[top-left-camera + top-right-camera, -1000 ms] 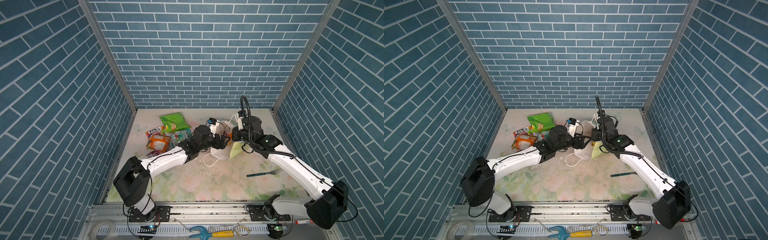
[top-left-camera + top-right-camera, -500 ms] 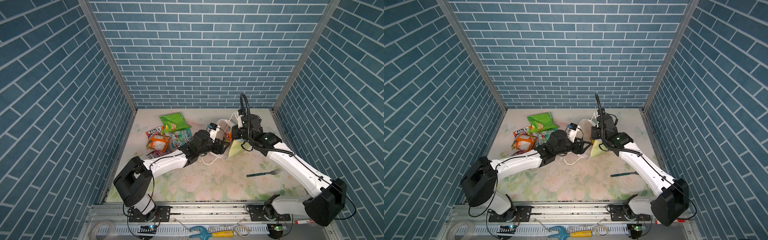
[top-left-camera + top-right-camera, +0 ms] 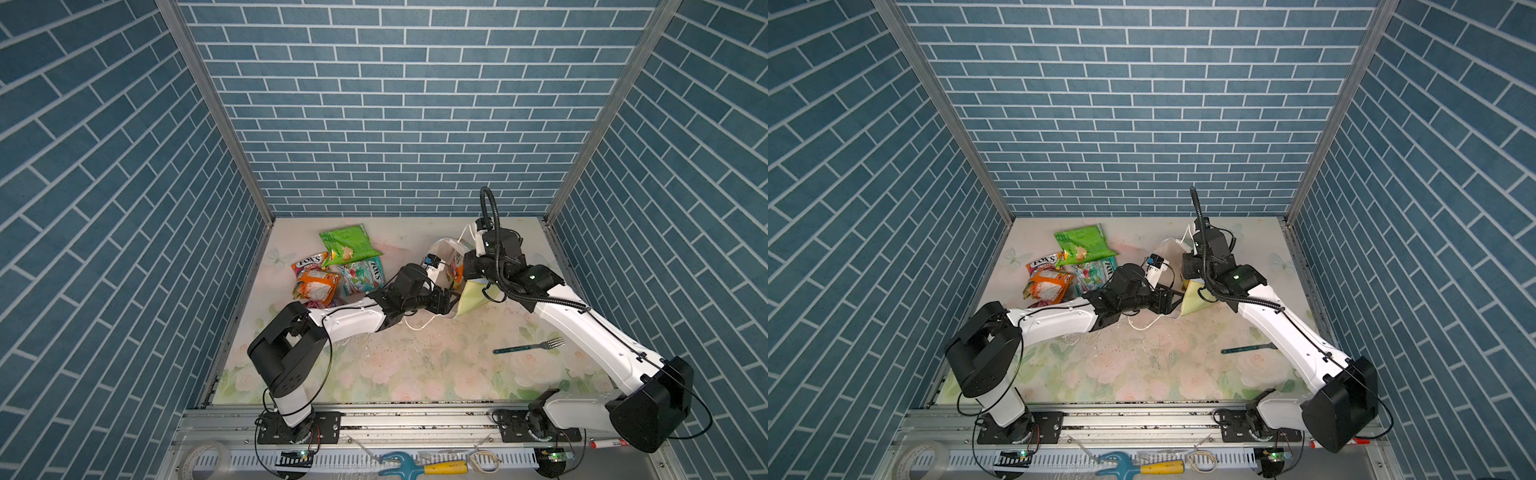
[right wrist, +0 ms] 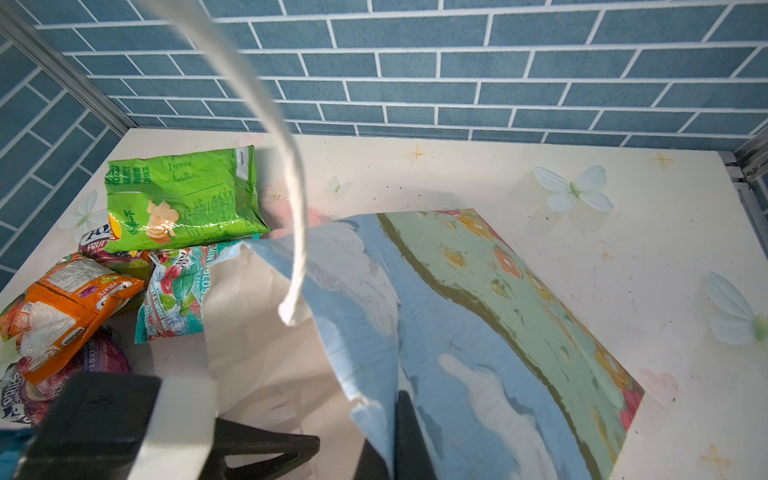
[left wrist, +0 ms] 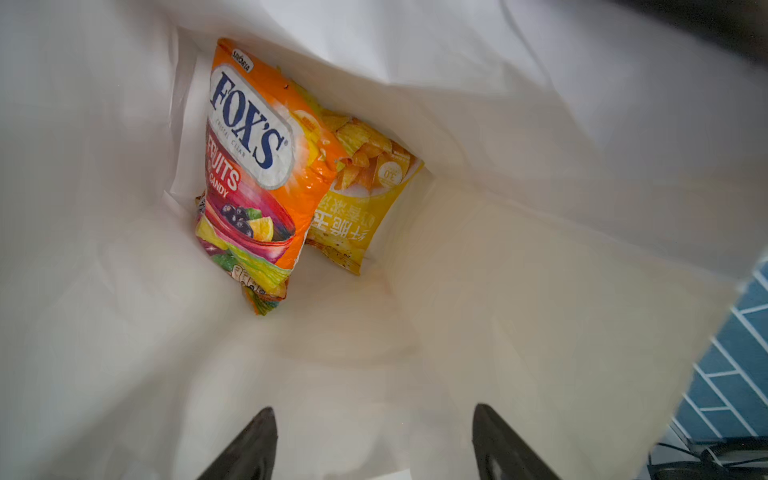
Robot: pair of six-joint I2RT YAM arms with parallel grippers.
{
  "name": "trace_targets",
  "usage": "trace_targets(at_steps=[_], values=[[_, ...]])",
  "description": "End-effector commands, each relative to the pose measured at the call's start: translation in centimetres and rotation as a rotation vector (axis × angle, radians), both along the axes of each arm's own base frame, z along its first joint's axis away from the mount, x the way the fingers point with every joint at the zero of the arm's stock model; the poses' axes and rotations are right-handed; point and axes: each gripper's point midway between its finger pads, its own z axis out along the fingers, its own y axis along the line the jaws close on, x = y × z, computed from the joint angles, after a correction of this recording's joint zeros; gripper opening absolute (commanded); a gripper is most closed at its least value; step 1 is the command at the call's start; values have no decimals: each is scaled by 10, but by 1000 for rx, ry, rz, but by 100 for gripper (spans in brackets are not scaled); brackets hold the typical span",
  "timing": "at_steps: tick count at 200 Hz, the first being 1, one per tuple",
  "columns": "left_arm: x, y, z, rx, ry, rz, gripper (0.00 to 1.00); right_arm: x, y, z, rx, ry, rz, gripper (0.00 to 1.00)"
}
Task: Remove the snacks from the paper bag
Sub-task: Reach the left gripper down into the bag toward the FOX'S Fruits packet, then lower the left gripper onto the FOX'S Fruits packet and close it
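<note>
Tabletop (image 3: 415, 365) — snacks (image 5: 249, 166) seemingly beyond left hand (image 5: 372, 413).

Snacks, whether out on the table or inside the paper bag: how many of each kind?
Candy packets: at least 6 (pink-red packet, orange packet, teal packet, purple packet on the table; orange FOX'S packet and another behind it in the paper bag)
Chip bags: 2 (green bag on the table; yellow bag in the paper bag)
Total: at least 8

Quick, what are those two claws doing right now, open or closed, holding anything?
Left gripper: open, empty, in the paper bag's mouth.
Right gripper: shut on the paper bag's rim.
</note>
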Motion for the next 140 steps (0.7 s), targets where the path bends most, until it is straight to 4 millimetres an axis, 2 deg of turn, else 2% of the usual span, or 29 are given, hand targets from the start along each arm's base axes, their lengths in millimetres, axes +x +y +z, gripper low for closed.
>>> trace_targets(at_steps=[1,19,75,89,140], values=[[8,-6,10,26,-48,2,76,5,3,20,64,-31,-19,0],[13,-6,7,50,-58,9,79,5,3,20,68,-28,-16,0],[29,-3,-1,94,-73,61,80,4,4,25,72,-34,-6,0],[33,-2,-1,93,-83,79,83,4,6,26,77,-33,0,0],[47,-5,-2,71,-116,107,83,3,8,26,92,-21,8,0]])
